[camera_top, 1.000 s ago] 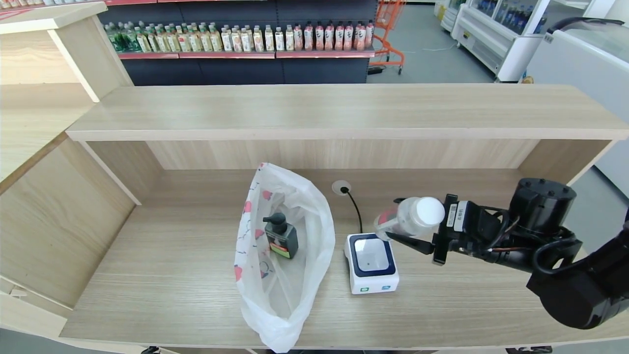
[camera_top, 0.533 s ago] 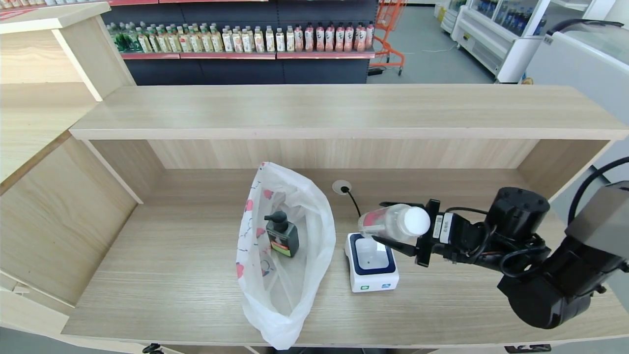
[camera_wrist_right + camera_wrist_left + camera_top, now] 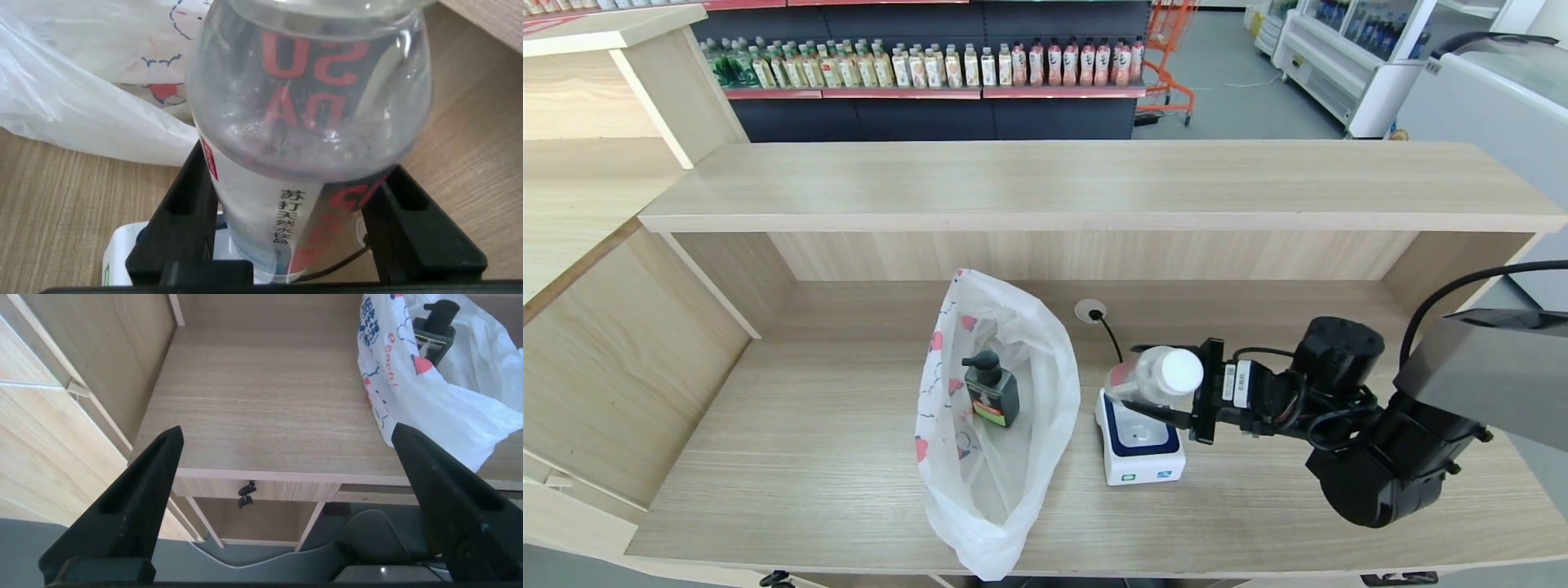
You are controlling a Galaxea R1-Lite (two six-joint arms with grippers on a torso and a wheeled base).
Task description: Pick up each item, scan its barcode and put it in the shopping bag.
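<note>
Over scanner (image 3: 1141, 467): soda-water bottle (image 3: 1158, 374) lay sideways, 3 o'clock of shopping bag (image 3: 1045, 384).
Right gripper (image 3: 1140, 376): clamped round its body.
Left gripper (image 3: 288, 437): fingers apart.
Handling: I judged it smooth, slippery, probably weighty; mid-body hold suited.

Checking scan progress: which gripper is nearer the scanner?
Right. The right gripper holds the bottle just above the scanner; the left gripper is at the counter's front edge, past the bag.

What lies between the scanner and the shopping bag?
Nothing: in the head view, only a narrow strip of bare counter separates the scanner from the shopping bag.
</note>
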